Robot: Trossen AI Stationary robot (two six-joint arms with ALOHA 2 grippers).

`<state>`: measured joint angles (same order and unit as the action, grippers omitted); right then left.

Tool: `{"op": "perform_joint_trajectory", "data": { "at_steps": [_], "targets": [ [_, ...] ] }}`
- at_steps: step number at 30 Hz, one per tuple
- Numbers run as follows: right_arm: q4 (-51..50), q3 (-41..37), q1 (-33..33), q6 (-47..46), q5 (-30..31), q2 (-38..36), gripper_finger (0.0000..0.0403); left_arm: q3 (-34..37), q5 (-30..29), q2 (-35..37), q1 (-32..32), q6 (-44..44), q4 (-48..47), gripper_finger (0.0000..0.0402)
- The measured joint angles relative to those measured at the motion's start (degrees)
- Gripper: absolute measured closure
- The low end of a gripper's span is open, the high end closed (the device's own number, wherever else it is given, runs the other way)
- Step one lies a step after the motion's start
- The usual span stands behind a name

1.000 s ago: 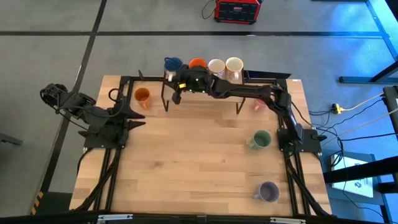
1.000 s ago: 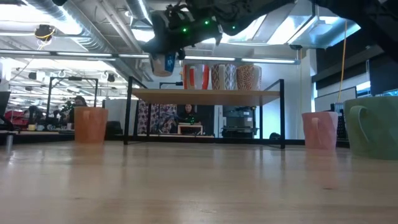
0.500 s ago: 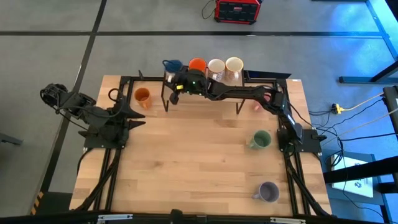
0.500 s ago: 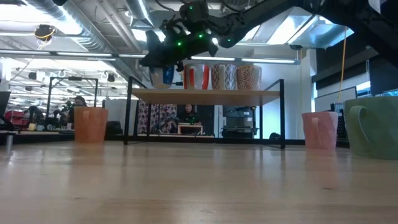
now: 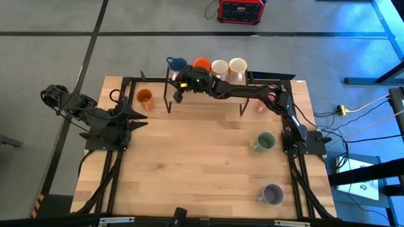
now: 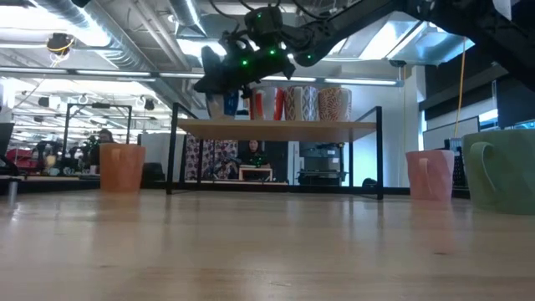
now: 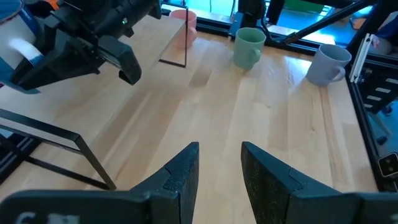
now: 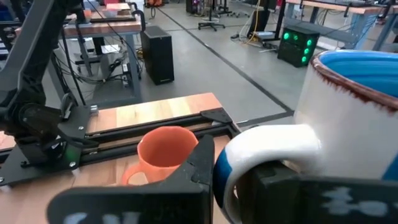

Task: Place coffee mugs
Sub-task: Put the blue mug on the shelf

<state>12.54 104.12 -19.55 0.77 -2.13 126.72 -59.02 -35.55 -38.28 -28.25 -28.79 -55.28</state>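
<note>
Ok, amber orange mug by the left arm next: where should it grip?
Grip the amber orange mug by its rim wall, coming from straight above: it stands upright, mouth open, nothing beside it. The left gripper waits open nearby; the handle's direction is unclear.

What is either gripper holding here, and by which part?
The right gripper holds the glossy blue mug by its white handle, at the shelf. The left gripper holds nothing.

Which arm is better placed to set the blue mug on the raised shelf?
The right: the right gripper already holds the glossy blue mug at the shelf. The left gripper is open, near the table's left edge.
</note>
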Motion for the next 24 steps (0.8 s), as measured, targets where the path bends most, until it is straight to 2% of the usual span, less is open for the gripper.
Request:
{"op": "perform_joint_trajectory", "data": {
  "at_steps": [4, 6, 24],
  "targets": [
    [0.85, 0.06, 0.03, 0.53, -0.41, 0.92, 0.0382, 0.0, 0.0, 0.0, 0.0, 0.45, 0.08, 0.0287],
    [-0.08, -0.02, 0.01, 0.61, -2.62, 1.36, 0.0382, 0.01, 0.0, 0.0, 0.0, 0.48, 0.13, 0.0287],
    [1.08, 0.04, -1.09, 0.94, -2.64, 2.82, 0.0376, 0.04, -0.02, 0.0, -0.02, 1.61, 1.02, 0.0287]
  ]
}}
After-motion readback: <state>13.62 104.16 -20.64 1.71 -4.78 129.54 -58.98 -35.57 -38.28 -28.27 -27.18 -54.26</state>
